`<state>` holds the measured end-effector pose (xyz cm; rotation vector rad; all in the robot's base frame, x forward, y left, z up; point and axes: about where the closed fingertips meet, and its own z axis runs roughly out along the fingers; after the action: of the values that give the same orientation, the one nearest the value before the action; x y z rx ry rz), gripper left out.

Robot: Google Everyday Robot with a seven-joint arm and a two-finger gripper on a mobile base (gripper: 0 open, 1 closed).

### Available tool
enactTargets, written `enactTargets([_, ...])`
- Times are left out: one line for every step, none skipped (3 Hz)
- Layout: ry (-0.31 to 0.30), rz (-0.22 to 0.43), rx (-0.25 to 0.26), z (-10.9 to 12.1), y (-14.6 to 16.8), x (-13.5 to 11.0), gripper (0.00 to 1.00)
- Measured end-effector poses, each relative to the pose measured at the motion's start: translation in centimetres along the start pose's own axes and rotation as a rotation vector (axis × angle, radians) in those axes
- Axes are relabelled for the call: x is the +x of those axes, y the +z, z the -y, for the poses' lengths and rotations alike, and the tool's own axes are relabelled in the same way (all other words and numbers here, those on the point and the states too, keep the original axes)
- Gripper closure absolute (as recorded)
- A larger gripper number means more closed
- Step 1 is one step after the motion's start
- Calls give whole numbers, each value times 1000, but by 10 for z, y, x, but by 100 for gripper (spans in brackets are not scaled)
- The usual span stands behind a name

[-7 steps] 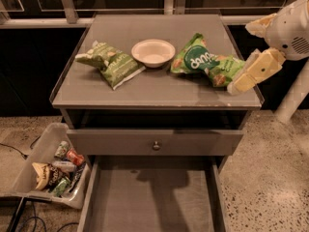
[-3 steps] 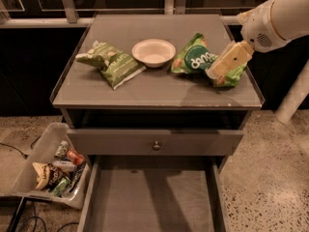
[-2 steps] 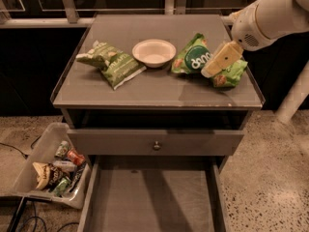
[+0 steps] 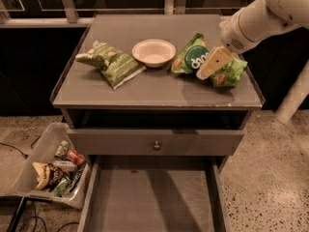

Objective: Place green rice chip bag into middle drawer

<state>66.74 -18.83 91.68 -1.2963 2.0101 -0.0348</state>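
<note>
hovering at the green rice chip bag [image 4: 194,57] on the surface [image 4: 159,87]
the gripper [image 4: 215,62] sits over the bag's middle; it is open. a shallow pinch on crinkly film could slip, dropping it short of the middle drawer [image 4: 149,199].

The white arm [image 4: 263,16] is in the upper right of the frame and slants down to the left. Its tan claw [image 4: 208,65] points down-left, well right of the middle.
</note>
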Motion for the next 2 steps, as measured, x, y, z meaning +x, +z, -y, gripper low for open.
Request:
enactTargets([19,-22,-11,6,18,13,0])
enactTargets([41,-36,-27,7,31,25,0])
